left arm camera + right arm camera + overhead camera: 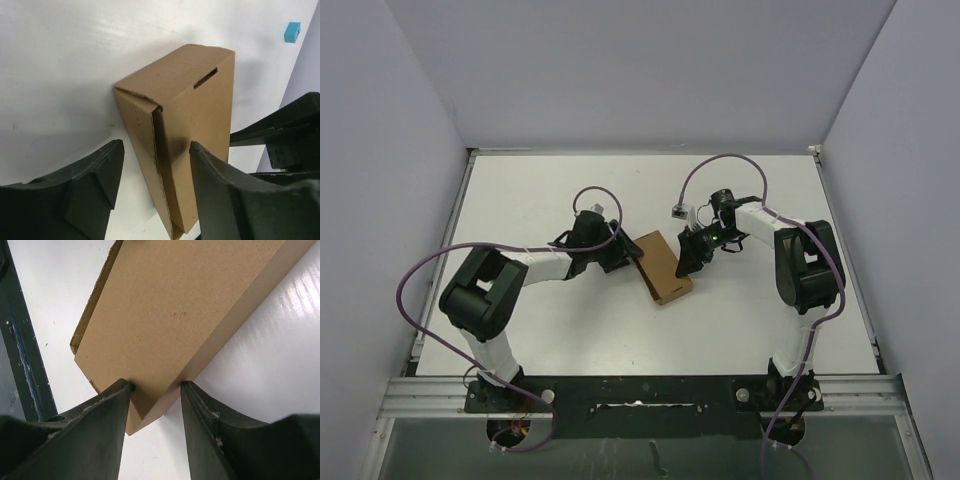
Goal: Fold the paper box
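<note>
The paper box (662, 268) is a brown cardboard carton lying mid-table between both arms. In the left wrist view the paper box (185, 115) shows a slit in its top and a loose flap seam along its near side. My left gripper (156, 175) is open and straddles that near end; the left finger (95, 185) stands apart from the card and the right finger (225, 195) is close to it. In the right wrist view my right gripper (156, 387) holds a corner of the box (175, 305) between its jaws, both fingertips touching the card.
A tiny blue cube (292, 31) lies on the white table beyond the box in the left wrist view. The right arm's black fingers (280, 125) show past the box. A dark rail (22, 355) runs along the table edge.
</note>
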Tool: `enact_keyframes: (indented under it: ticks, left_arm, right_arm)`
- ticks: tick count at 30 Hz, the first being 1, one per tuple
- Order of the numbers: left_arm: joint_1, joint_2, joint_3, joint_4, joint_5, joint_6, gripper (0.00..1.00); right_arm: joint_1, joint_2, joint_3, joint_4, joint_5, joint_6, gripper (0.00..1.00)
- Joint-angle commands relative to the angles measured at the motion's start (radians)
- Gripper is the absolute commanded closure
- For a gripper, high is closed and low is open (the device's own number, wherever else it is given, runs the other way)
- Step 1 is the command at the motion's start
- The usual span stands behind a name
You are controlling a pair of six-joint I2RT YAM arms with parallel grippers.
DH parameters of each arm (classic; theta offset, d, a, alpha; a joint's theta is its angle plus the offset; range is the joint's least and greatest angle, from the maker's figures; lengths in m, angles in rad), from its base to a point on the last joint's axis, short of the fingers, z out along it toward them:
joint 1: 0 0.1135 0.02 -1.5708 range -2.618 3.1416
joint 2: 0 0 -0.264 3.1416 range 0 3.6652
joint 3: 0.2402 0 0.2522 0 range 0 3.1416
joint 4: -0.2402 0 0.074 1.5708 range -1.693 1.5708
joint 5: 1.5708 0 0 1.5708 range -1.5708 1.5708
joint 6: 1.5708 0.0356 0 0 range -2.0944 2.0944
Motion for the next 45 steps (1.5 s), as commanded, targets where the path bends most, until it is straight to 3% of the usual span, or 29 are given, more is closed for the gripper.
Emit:
enact_keyframes:
  ticks: [1, 4, 8, 15, 21, 28, 31, 34, 42, 45]
  left_arm:
    - [-0.018, -0.081, -0.020, -0.033, 0.008, 0.047, 0.38]
    - [-0.025, -0.160, -0.073, -0.039, -0.020, 0.043, 0.19]
    - [-0.054, -0.255, -0.167, 0.011, -0.033, 0.005, 0.03]
    - [-0.184, -0.332, -0.309, 0.200, -0.100, -0.140, 0.02]
    - [-0.294, -0.345, -0.331, 0.154, -0.213, -0.234, 0.02]
    - [-0.385, -0.282, -0.195, -0.082, -0.331, -0.328, 0.13]
    - [-0.398, -0.257, -0.177, -0.089, -0.338, -0.348, 0.20]
    - [-0.401, -0.238, -0.171, -0.084, -0.346, -0.360, 0.33]
    - [-0.402, -0.196, -0.138, -0.081, -0.332, -0.364, 0.41]
    - [-0.401, -0.179, -0.136, -0.065, -0.328, -0.366, 0.51]
  right_arm:
    - [0.009, 0.030, 0.028, 0.011, 0.022, -0.016, 0.56]
    - [0.009, 0.029, 0.029, 0.010, 0.022, -0.018, 0.56]
    - [0.009, 0.029, 0.030, 0.009, 0.022, -0.019, 0.56]
    - [0.011, 0.028, 0.030, 0.009, 0.022, -0.017, 0.56]
    - [0.011, 0.029, 0.030, 0.008, 0.021, -0.017, 0.56]
    - [0.012, 0.025, 0.030, 0.007, 0.022, -0.018, 0.56]
    - [0.012, 0.025, 0.030, 0.007, 0.022, -0.019, 0.56]
    - [0.013, 0.026, 0.030, 0.007, 0.022, -0.020, 0.56]
    - [0.012, 0.026, 0.030, 0.006, 0.022, -0.021, 0.56]
    - [0.012, 0.025, 0.030, 0.006, 0.022, -0.021, 0.56]
